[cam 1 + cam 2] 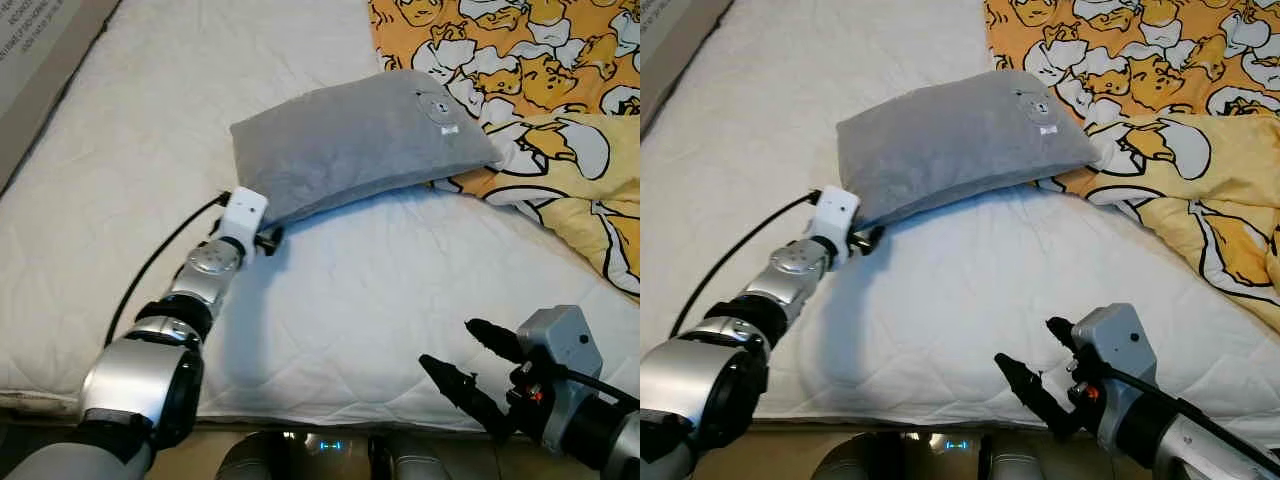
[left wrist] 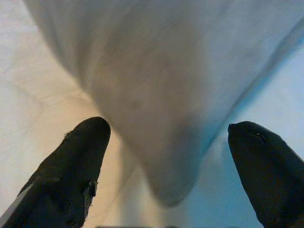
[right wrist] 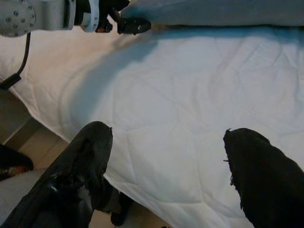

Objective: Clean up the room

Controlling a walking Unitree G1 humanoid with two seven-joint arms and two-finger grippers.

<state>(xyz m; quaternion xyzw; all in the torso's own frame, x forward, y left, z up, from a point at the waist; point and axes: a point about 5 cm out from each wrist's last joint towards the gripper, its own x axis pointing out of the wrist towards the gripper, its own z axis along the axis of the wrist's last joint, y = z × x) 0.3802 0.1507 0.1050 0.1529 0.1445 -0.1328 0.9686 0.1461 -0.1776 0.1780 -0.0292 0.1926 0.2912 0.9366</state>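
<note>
Left tool (image 2: 166,142) open, straddling soft grey plush pillow (image 1: 350,140) corner on quilted white mattress (image 1: 350,290); right tool (image 1: 470,365) open.

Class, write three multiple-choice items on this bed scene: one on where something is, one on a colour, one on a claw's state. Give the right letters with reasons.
1. Where is the left claw?
A. at the grey pillow's near corner
B. on the blanket
C. over the floor

2. What colour is the patterned blanket?
A. blue
B. orange-yellow with white shapes
C. green

3. How are the right claw's fingers?
A. shut on the pillow
B. shut on the blanket
C. open, holding nothing

Answers: 1 A, the pillow corner sits between its spread fingers in the left wrist view. 2 B, seen at the bed's right. 3 C, its fingers are apart above the white mattress edge.
</note>
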